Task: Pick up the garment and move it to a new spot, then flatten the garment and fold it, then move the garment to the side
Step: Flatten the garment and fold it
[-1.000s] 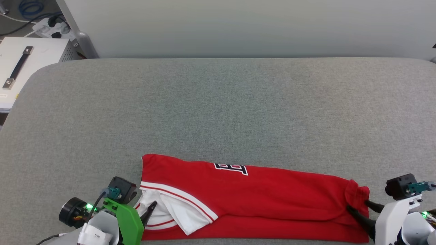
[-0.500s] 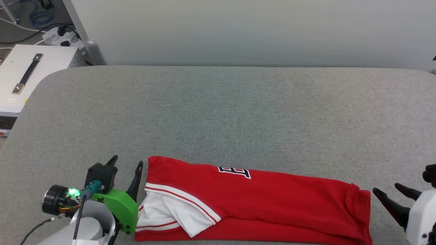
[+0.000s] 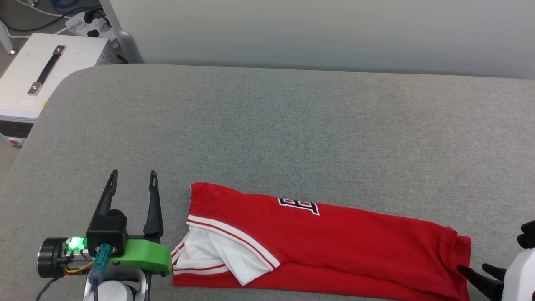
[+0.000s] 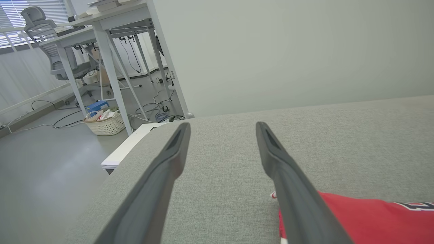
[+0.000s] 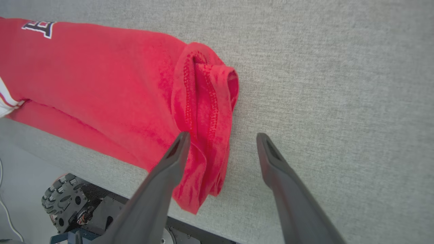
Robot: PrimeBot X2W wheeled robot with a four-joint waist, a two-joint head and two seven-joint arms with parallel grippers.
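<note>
Head view: left gripper [image 3: 133, 172] and right gripper [image 3: 472, 268] are now open, no longer gripping the garment [image 3: 334, 242]. It lies folded lengthwise at the grey table's [image 3: 292, 125] near edge, so this fold seems finished.

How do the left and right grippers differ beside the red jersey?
The left gripper sits on a green mount, the right gripper on a white mount. The left is beside the sleeve end of the red jersey; the right is at its hem end. Both are open, holding nothing.
</note>
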